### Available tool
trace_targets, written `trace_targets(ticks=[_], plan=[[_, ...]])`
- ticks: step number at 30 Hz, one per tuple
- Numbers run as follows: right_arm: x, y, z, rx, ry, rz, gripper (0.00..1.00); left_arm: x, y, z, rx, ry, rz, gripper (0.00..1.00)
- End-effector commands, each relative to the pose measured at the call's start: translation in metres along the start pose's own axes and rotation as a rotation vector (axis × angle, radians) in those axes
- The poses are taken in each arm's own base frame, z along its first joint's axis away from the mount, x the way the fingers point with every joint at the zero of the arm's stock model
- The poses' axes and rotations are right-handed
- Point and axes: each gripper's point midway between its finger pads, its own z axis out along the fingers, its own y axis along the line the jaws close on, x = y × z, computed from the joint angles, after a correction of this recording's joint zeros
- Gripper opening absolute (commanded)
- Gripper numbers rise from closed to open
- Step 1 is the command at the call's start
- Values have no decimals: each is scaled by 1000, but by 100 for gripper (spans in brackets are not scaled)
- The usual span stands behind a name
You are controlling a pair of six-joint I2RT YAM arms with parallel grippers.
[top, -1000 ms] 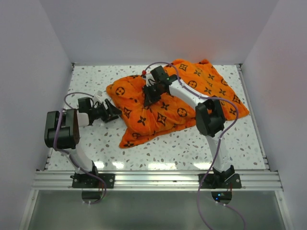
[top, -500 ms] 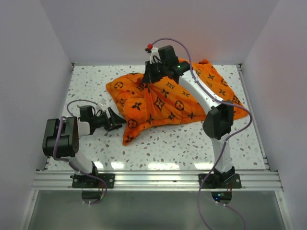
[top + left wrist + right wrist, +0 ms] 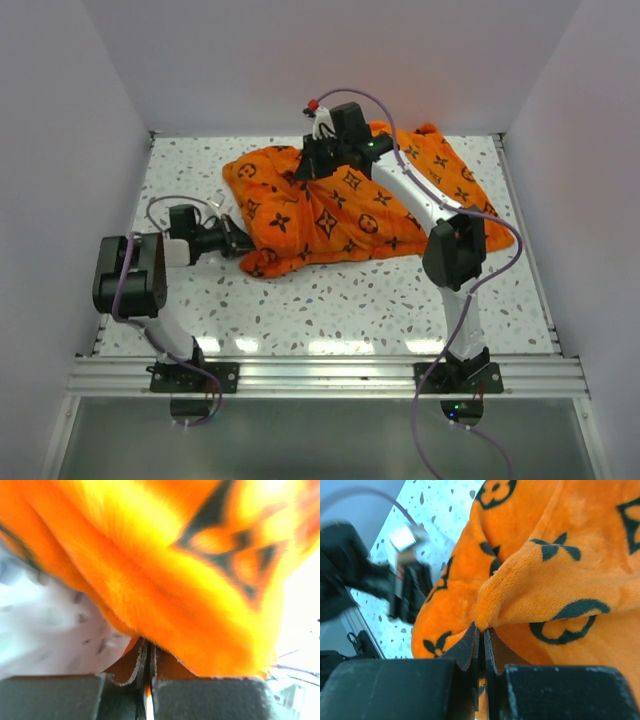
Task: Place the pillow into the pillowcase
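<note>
Overhead: plush orange, brown-monogrammed pillowcase on speckled table | left gripper at its near-left corner, right gripper at its far edge | wrist views alone: both jaws pinched on its fabric.

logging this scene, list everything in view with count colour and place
pillowcase: one, orange with dark brown motifs, bunched across the middle and far right of the table
pillow: none visible
table: one, white with grey specks, under everything
left hand: one, black, at the pillowcase's near-left edge, shut on its fabric
right hand: one, black, at the pillowcase's far edge, shut on a fold
</note>
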Motion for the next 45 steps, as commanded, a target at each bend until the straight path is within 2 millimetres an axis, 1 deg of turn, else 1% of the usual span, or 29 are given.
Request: trace_targets(ticks=[1,2,3,7,10,12,13,15,16,17,18,19,20,21,23,24,26,27,28,29,30,32,33,34,35,38,39,41,45], plan=[[18,0,21,-75,27,5,0,-39,-34,-51,-54,-50,185,0],[28,-5,30,-71,44,1,0,-57,-51,-60,-75,-69,274,0],[48,-13,41,-60,84,10,0,-52,-60,-68,-99,-42,328,0],[109,-45,76,28,211,0,0,-83,-126,-99,-171,-161,604,0],[125,-62,97,69,242,28,0,-101,-123,-116,-332,-194,642,0],[108,-44,94,8,243,39,17,-117,-106,-124,-452,-225,644,0],[98,-34,86,-21,236,26,42,-127,-94,-124,-485,-232,630,0],[75,-19,59,-55,221,-52,66,-156,-87,-126,-530,-302,649,0],[63,-23,42,-51,203,-75,77,-168,-69,-121,-553,-294,617,0],[40,-12,14,-54,155,-118,98,-179,-61,-117,-560,-302,613,0],[40,-15,-5,-54,177,-148,99,-200,-67,-118,-567,-325,636,0],[33,-32,-26,-21,167,-146,99,-209,-42,-107,-583,-288,597,10],[32,-36,-55,11,182,-181,98,-226,-50,-107,-572,-285,637,41],[31,-62,-77,79,186,-171,99,-232,-31,-101,-598,-257,606,50],[34,-82,-118,140,201,-207,99,-240,-31,-104,-595,-253,646,63],[57,-114,-144,193,258,-139,98,-241,-26,-108,-614,-244,679,73],[81,-142,-180,243,309,-112,99,-245,-24,-125,-666,-253,714,93],[97,-166,-211,300,318,-53,99,-244,-25,-133,-689,-243,764,100],[109,-178,-228,329,344,-41,99,-243,-24,-142,-696,-237,787,100],[135,-187,-243,332,419,-51,99,-230,-17,-144,-687,-172,833,100],[146,-204,-272,385,420,-23,99,-223,-20,-146,-675,-144,874,100],[169,-222,-298,429,479,-90,99,-195,-9,-139,-616,-42,910,100],[197,-231,-308,436,520,-51,99,-178,1,-139,-603,47,947,100],[205,-231,-317,449,539,-79,99,-165,8,-137,-580,101,952,100],[227,-239,-319,456,592,-105,98,-152,14,-134,-539,172,998,100],[242,-246,-326,496,605,-174,99,-112,40,-131,-492,296,944,100],[261,-246,-325,495,641,-160,98,-110,44,-131,-497,297,972,100],[276,-251,-318,508,647,-156,99,-99,58,-129,-504,306,981,100],[285,-283,-307,626,601,-131,99,-86,70,-124,-499,308,988,100]])
